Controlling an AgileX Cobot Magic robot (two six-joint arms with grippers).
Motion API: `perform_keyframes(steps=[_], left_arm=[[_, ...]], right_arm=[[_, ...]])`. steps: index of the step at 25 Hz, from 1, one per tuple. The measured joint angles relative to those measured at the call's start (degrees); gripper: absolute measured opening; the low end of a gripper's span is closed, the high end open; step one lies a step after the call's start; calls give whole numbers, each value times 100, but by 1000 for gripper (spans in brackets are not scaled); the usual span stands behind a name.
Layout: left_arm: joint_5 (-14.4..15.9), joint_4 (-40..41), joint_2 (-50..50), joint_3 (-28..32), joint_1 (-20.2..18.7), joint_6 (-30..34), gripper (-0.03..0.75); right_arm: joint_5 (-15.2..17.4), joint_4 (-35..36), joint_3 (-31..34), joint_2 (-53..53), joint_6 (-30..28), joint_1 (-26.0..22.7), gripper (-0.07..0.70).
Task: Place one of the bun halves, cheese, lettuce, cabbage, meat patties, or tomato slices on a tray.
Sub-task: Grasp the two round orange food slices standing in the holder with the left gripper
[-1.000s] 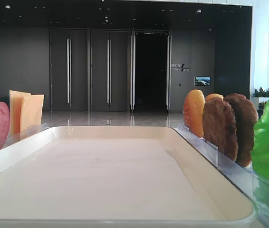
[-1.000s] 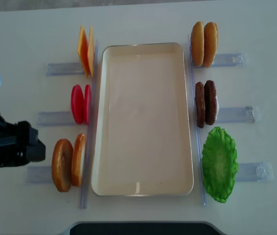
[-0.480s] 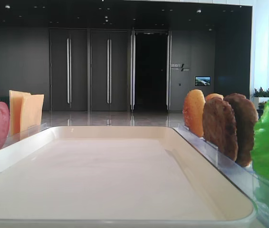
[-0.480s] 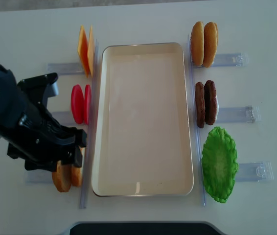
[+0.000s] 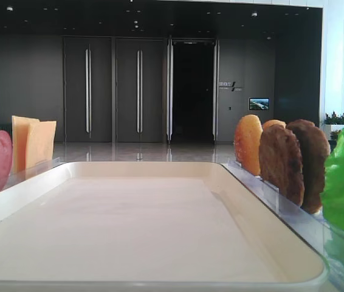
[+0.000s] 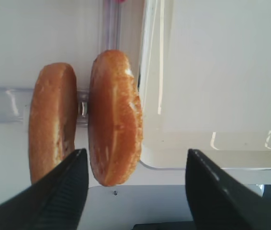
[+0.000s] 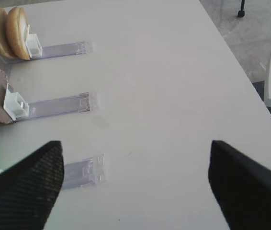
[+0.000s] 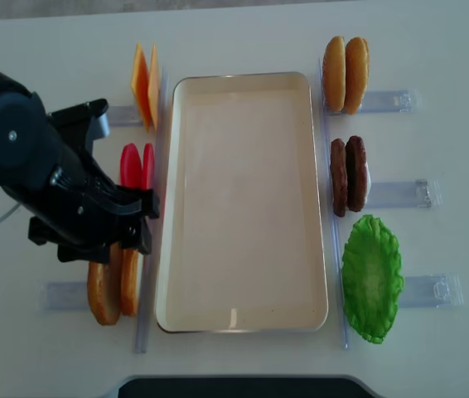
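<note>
Hovering wide open, left gripper (image 6: 133, 191) over two smooth golden bun halves (image 8: 112, 286) standing on edge in a clear rack (image 8: 60, 295), just left of the bare cream tray (image 8: 243, 311). Behind: two red tomato slices (image 8: 137, 164), two cheese (image 8: 145, 89) squares. Right of tray: two more buns, two grainy meat patties (image 8: 348, 175), ruffled lettuce (image 8: 371, 278). Right gripper (image 7: 135, 184) spread apart, gripping nothing.

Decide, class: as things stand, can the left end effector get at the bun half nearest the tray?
Probably yes. The left end effector hangs open right over that bun half, which stands on edge with a gap to its neighbour and the tray rim beside it; nothing blocks the way.
</note>
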Motion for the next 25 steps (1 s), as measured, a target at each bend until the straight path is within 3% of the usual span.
perform_keyframes(steps=[5,25], left_arm=[[178,93,169,-54,0,0,484],[91,65,801,-61,0,98,484]], right_arm=[[0,0,0,0,0,0,584],[0,0,0,0,0,0,584]])
